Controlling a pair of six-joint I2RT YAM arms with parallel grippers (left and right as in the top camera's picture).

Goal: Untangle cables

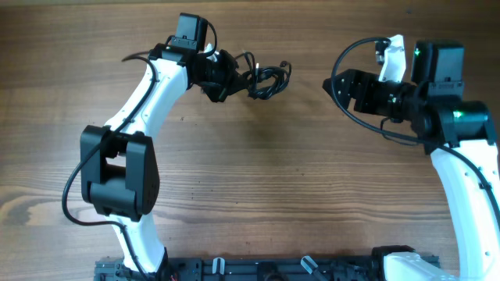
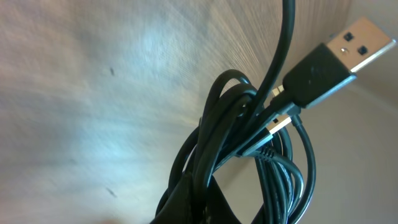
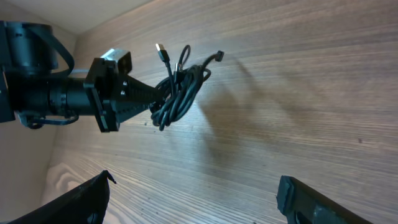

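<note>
A tangled bundle of thin black cables (image 1: 268, 81) with small plug ends hangs in the air at the upper middle of the table. My left gripper (image 1: 233, 81) is shut on the bundle's left end and holds it up. In the left wrist view the looped cables (image 2: 249, 155) take up the lower middle and right of the frame, with a USB plug (image 2: 339, 59) sticking out to the upper right. My right gripper (image 1: 334, 84) is open and empty, well to the right of the bundle. The right wrist view shows the bundle (image 3: 180, 93) held by the left arm, far beyond my spread right fingers (image 3: 193, 199).
The wooden table (image 1: 258, 179) spreads under both arms. A black rail with clips (image 1: 266, 269) runs along the front edge. The thicker black wires of the right arm (image 1: 344, 62) loop near its wrist.
</note>
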